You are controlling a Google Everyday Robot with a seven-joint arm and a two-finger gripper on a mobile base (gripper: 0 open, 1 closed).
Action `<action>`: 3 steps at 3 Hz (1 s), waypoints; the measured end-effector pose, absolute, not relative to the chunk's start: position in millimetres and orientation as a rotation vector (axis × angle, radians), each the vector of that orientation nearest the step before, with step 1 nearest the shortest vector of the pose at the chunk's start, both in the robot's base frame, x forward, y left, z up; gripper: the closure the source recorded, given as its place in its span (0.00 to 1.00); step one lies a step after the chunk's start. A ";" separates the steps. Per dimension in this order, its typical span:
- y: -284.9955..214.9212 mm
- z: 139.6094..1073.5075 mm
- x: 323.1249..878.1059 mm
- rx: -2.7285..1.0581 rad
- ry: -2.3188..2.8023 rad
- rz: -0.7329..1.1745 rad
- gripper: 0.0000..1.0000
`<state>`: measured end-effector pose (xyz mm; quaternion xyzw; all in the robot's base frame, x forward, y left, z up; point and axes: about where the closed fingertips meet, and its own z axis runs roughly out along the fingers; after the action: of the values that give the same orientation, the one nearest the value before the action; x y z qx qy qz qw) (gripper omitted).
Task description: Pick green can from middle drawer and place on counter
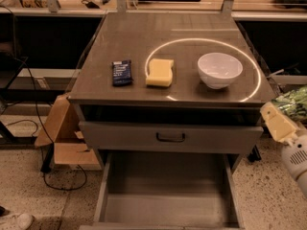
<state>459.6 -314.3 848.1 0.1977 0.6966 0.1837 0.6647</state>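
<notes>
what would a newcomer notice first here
The bright ring of light on the counter, looping round the yellow sponge and white bowl. Then the middle drawer, pulled open, and at the right edge, off the counter, the gripper holding the green can.

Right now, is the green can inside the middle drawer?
No, the middle drawer lies open with a bare floor, and the green can is held by the gripper right of the counter.

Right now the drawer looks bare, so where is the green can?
Camera view, far right: the green can is held in the end effector, just right of the counter.
</notes>
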 end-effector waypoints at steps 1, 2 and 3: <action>-314.3 858.2 457.6 0.445 1.549 0.425 1.00; -317.5 850.9 479.9 0.423 1.561 0.390 1.00; -322.5 844.0 517.2 0.361 1.563 0.327 1.00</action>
<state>517.2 -322.5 844.0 0.1609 0.6971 0.1459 0.6833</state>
